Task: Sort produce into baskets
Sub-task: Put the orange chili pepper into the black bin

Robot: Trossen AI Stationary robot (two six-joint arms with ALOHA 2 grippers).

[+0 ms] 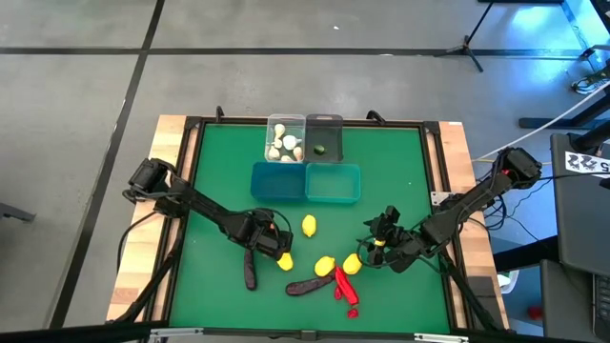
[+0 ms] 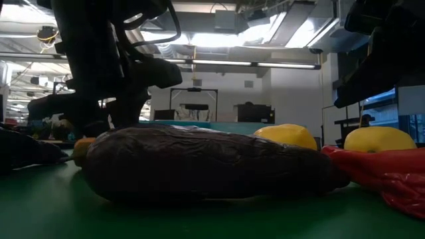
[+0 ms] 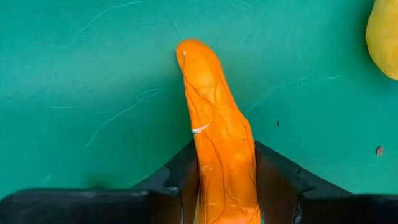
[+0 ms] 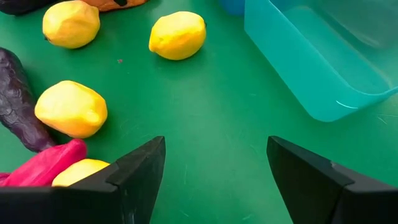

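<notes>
We have our left claw (image 1: 269,232) low over the green bench (image 1: 219,162), clenched on the orange carrot (image 3: 219,134): the left wrist view shows the carrot running straight out between the two dark fingers, gripped near its thick end so that the tapering tip points forward over the mat. It seems to lie at or just above the mat; we cannot tell which. That grip along the carrot's length should keep it from swinging when we carry it to a basket. Our right claw (image 1: 381,238) waits released, fingers spread wide, near the loose pile at the front of the bench, where yellow lemons (image 4: 177,35), a dark eggplant (image 1: 307,285) and red chili peppers (image 1: 343,284) lie close together. The four baskets stand in a cluster at the back: the clear one (image 1: 269,143) already holds white garlic bulbs (image 1: 283,140), the dark grey one (image 1: 335,129) holds a small green piece (image 1: 320,148), and the two teal bins (image 1: 334,195) look empty. We judge the sort barely begun, and the carrot probably belongs in a teal bin.
</notes>
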